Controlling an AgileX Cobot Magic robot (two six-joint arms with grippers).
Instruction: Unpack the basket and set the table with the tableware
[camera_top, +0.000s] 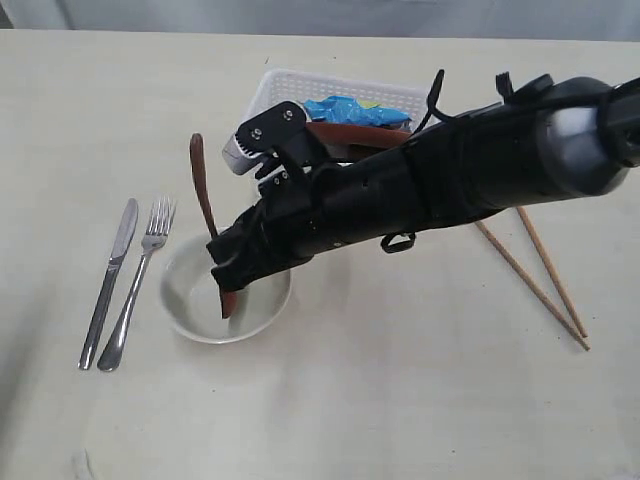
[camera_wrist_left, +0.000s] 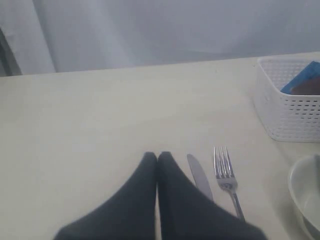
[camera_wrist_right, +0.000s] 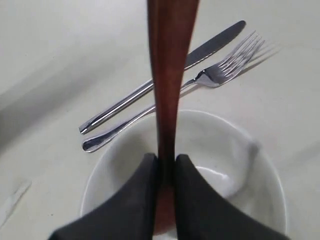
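Spoon (camera_wrist_right: 167, 75) sits pinched in right hand (camera_wrist_right: 166, 164) over bowl (camera_wrist_right: 227, 142).

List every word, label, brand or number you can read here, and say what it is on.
No text can be read in any view.
On the blue snack bag in the basket: some print, too blurred to read.
The knife, fork, bowl and wooden spoon: no markings seen.
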